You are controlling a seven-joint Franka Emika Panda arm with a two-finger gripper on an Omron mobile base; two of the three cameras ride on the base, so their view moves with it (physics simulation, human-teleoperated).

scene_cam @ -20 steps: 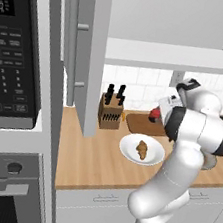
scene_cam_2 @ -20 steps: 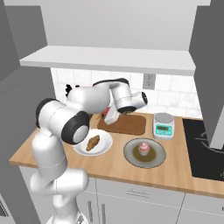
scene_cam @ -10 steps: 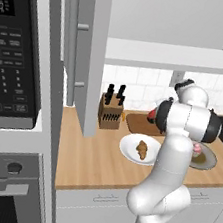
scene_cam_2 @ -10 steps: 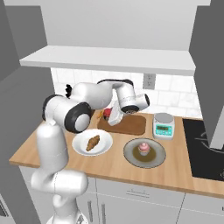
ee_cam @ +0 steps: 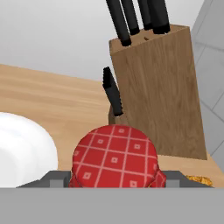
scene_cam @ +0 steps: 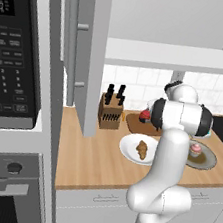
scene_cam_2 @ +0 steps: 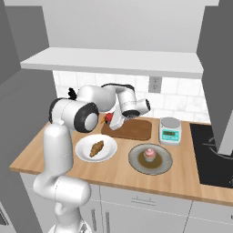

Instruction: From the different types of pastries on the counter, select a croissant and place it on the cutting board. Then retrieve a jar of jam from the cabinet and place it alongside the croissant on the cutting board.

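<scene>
Even, bright, rendered light, no visible lamp, seems overhead and diffuse. No glare or blown highlights. Left base view: soft shadow under the open cabinet (scene_cam: pixel 94 55) door onto the counter (scene_cam: pixel 91 156) at its left end, faint shadow beneath the shelf (scene_cam: pixel 177 55) on the backsplash. Right base view: weak contact shadows under the white plate (scene_cam_2: pixel 96 148) and grey plate (scene_cam_2: pixel 150 159), near the counter's front edge. Low resolution, slight softness and jagged edges all round. Hand view: knife block (ee_cam: pixel 159 87) and jar of jam (ee_cam: pixel 114 158) sharp enough, wood grain smeared, no edge distortion, no motion blur.
</scene>
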